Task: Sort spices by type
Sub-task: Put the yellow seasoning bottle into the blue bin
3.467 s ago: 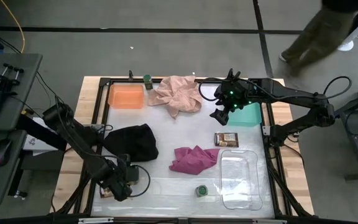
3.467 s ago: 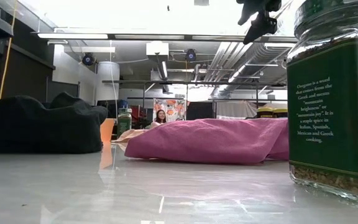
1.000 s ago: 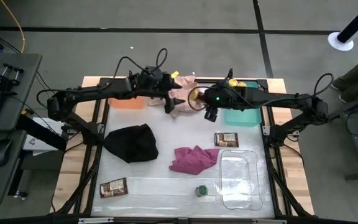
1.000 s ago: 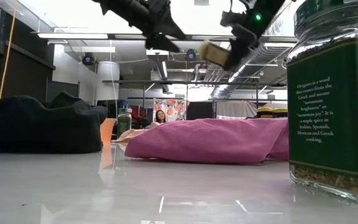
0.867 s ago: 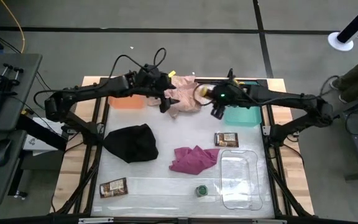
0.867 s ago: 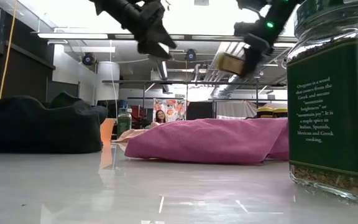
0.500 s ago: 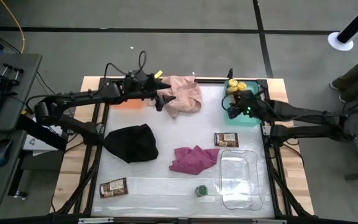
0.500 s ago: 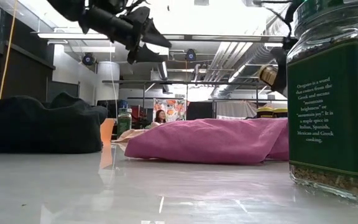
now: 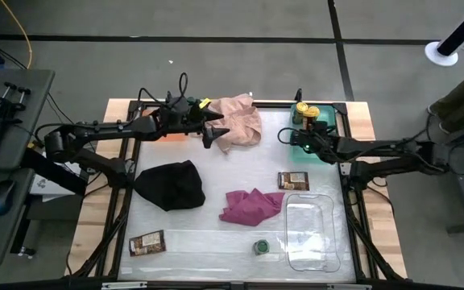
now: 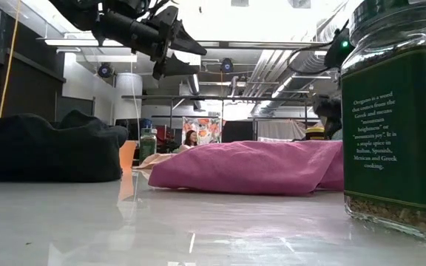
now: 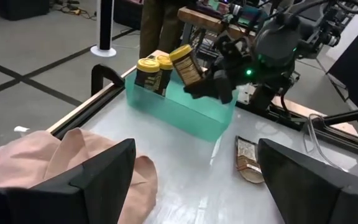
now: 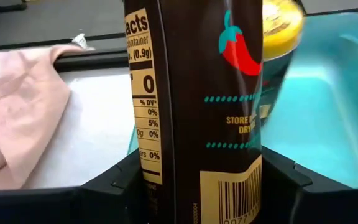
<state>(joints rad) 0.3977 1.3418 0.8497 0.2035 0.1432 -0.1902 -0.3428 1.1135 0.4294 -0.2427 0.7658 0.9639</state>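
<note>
Gripping a glossy cylindrical yellow-lidded jar, right jaws over, apparently, translucent teal tray; left jaws wide.

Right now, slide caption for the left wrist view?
Right pincer tilts a yellow-lidded dark spice jar over the teal plastic tray.

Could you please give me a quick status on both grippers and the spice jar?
Right gripper shut on yellow-lid jar, tilted over teal tray. Left gripper open, empty, above pink cloth. Two jars already in tray.

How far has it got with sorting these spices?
Two yellow-lidded dark jars stand in the teal tray. The right gripper holds a third jar, tilted, at that tray; the open left gripper hovers near the pink cloth. Left: two green-lidded jars and two brown packets.
</note>
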